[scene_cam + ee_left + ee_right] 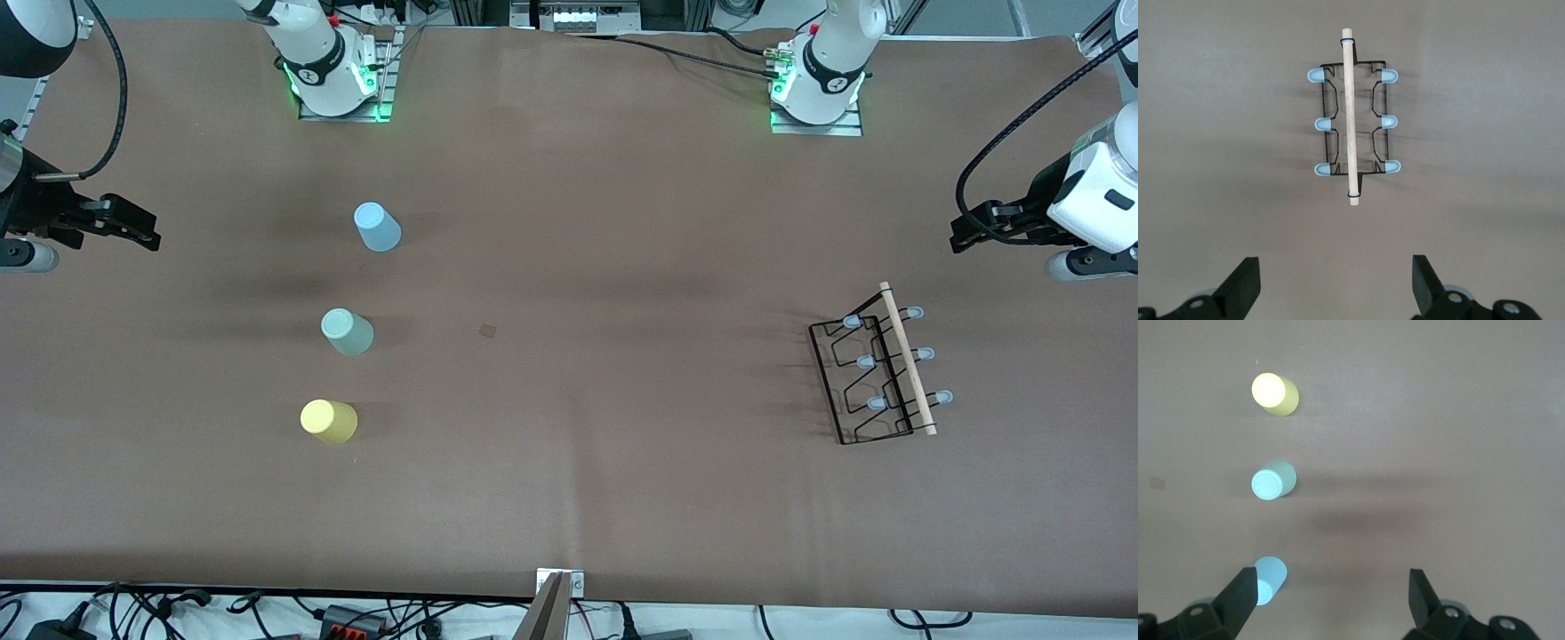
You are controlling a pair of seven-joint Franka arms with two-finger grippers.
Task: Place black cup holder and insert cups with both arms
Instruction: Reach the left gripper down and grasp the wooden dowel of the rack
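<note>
The black cup holder (880, 373) stands on the brown table toward the left arm's end, wooden rod on top and pale blue-capped pegs out both sides; it also shows in the left wrist view (1353, 120). Three cups stand upside down in a row toward the right arm's end: light blue (377, 227), pale green (347, 332), yellow (329, 421). They show in the right wrist view too: yellow (1275, 393), green (1273, 480), blue (1270, 577). My left gripper (965, 233) (1336, 280) hangs open and empty over bare table beside the holder. My right gripper (133, 227) (1331, 597) hangs open and empty over bare table beside the cups.
The arm bases (333, 76) (818, 84) stand along the table's edge farthest from the front camera. A small dark mark (488, 330) lies mid-table. A metal bracket (558, 591) and cables sit at the edge nearest the front camera.
</note>
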